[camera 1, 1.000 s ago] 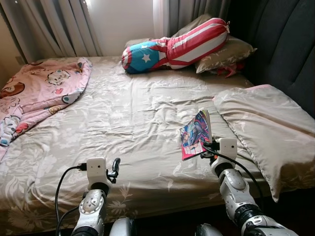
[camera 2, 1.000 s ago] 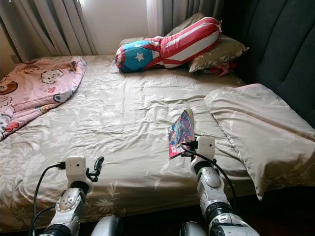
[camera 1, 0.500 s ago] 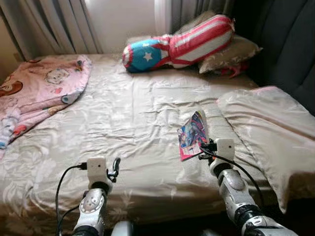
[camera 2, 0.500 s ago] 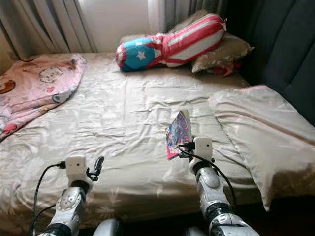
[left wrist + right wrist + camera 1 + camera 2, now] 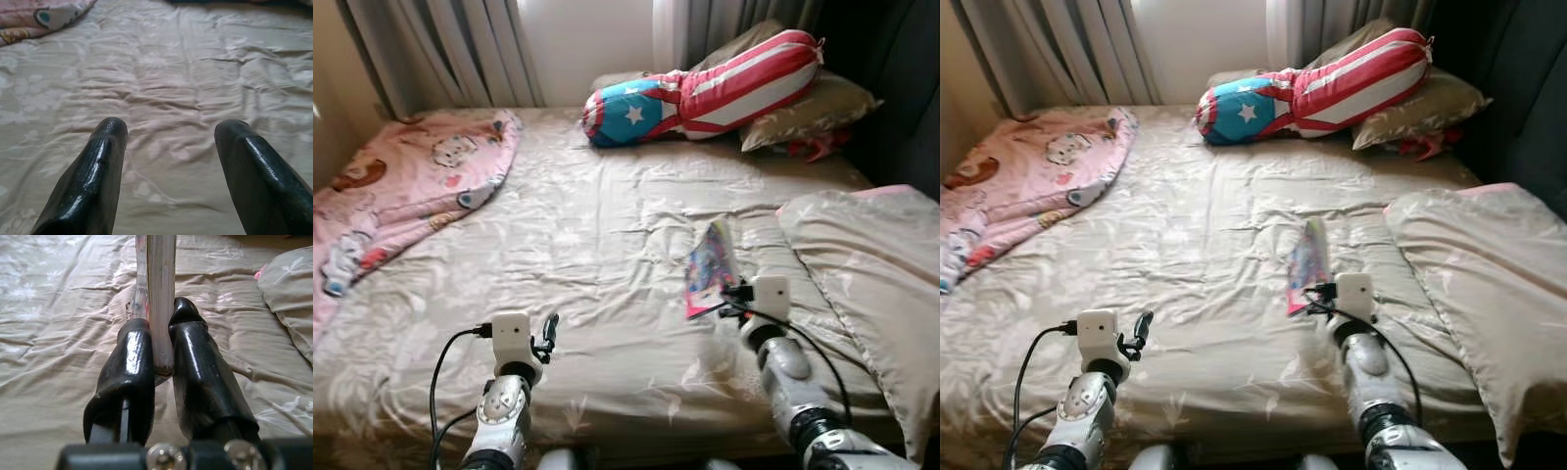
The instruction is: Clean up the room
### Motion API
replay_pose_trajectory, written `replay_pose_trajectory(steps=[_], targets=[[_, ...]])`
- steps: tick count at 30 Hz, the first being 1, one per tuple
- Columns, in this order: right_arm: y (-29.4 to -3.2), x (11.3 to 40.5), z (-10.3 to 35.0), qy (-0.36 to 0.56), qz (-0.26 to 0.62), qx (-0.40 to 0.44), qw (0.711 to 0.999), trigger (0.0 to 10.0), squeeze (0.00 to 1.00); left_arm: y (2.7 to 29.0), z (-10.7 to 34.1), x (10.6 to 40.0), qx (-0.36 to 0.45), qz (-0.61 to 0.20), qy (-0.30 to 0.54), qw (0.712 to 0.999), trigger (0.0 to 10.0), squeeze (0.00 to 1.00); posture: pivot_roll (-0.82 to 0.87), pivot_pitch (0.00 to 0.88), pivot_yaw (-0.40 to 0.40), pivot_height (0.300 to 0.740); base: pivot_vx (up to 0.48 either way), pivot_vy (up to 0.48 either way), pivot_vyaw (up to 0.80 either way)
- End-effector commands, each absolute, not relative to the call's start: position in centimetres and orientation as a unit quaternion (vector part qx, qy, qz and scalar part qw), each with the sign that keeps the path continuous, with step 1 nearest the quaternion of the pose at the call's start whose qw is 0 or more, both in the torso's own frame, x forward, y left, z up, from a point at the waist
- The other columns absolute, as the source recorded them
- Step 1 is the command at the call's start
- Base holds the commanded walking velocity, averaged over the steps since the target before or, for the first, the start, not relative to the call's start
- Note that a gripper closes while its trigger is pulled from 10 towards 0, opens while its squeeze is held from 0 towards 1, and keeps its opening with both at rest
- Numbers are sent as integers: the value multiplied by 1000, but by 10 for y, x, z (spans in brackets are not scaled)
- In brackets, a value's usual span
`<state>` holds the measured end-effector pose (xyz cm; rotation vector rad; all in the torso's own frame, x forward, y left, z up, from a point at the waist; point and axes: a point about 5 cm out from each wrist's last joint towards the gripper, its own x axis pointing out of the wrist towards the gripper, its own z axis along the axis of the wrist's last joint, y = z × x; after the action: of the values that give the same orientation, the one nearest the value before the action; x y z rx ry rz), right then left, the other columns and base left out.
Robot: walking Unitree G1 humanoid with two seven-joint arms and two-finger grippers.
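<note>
A thin book with a bright pink and blue cover (image 5: 710,266) stands on edge above the beige bed sheet (image 5: 597,225), near the bed's right side. My right gripper (image 5: 732,295) is shut on the book's lower edge; in the right wrist view the book (image 5: 159,293) sits pinched between both black fingers (image 5: 129,367). My left gripper (image 5: 547,331) hovers low over the front of the bed, open, with nothing between its fingers (image 5: 98,166).
A pink cartoon blanket (image 5: 401,191) lies bunched at the left. A red, white and blue star bolster (image 5: 705,93) and a beige pillow (image 5: 808,108) rest at the head. A large beige pillow (image 5: 871,264) lies at the right. Curtains (image 5: 460,49) hang behind.
The camera has swung left, so the whole scene has shifted right. The book has turned more edge-on in my right gripper. The left arm is moving.
</note>
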<state>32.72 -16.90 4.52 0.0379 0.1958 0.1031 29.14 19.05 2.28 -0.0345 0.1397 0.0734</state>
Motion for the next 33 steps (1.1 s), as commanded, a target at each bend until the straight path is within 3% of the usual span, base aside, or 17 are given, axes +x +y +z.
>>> replay_pose_trajectory(steps=[1, 12, 16, 22, 28, 33], targets=[[-156, 333, 54, 81, 76, 22, 994, 10000, 0, 193, 23, 291, -15, 40, 73, 996, 10000, 0, -94, 18, 11, 625, 0, 0, 0], [-160, 337, 54, 102, 82, 68, 989, 10000, 0, 195, 24, 290, -1, 33, 68, 997, 10000, 0, -92, 133, 16, 625, 0, 0, 0], [-157, 346, 66, 87, 122, 212, 966, 10000, 0, 197, 20, 284, 8, 26, 72, 997, 10000, 0, -87, 166, 27, 625, 0, 0, 0], [-154, 343, 68, 93, 200, 270, 937, 10000, 0, 200, 14, 275, 13, 27, 79, 996, 10000, 0, -72, 190, 28, 625, 0, 0, 0], [-158, 335, 58, 108, 206, 344, 910, 10000, 0, 200, 9, 265, 27, 14, 84, 996, 10000, 0, -49, 216, 39, 625, 0, 0, 0], [-163, 325, 38, 163, 169, 319, 918, 10000, 0, 203, 6, 254, 35, 7, 91, 995, 10000, 0, -37, 230, 57, 625, 0, 0, 0]])
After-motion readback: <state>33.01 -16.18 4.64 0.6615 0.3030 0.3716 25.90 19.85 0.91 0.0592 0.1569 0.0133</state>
